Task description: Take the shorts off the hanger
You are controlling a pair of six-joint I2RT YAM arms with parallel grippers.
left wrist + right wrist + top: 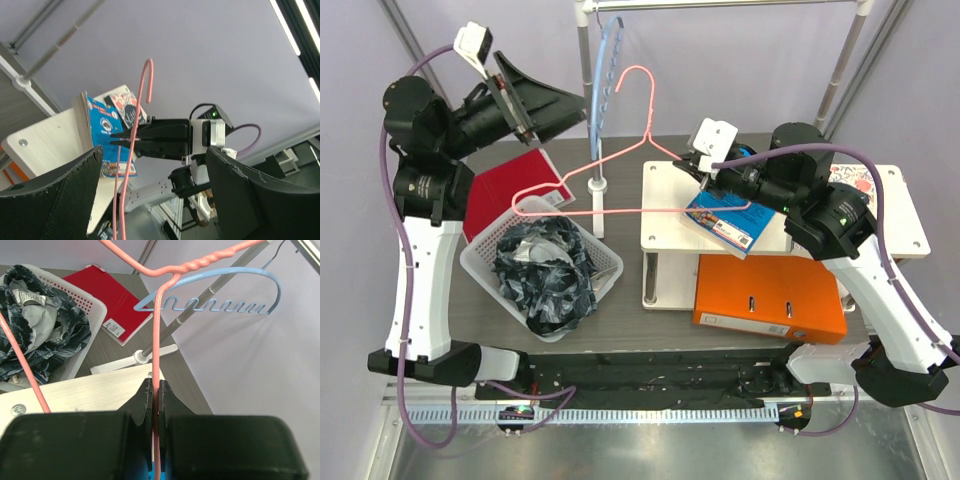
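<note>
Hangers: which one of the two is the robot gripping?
The thin pink wire hanger, clamped in the right gripper. The thicker light-blue hanger with the notched edge hangs behind it, in neither gripper.

Raised left pincer (pixel 563 108) apparently open, right pincer (pixel 155 401) clamped shut

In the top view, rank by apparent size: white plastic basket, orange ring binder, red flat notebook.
White plastic basket, largest.
Orange ring binder, next.
Red flat notebook, smallest as seen, though it is partly covered.
</note>
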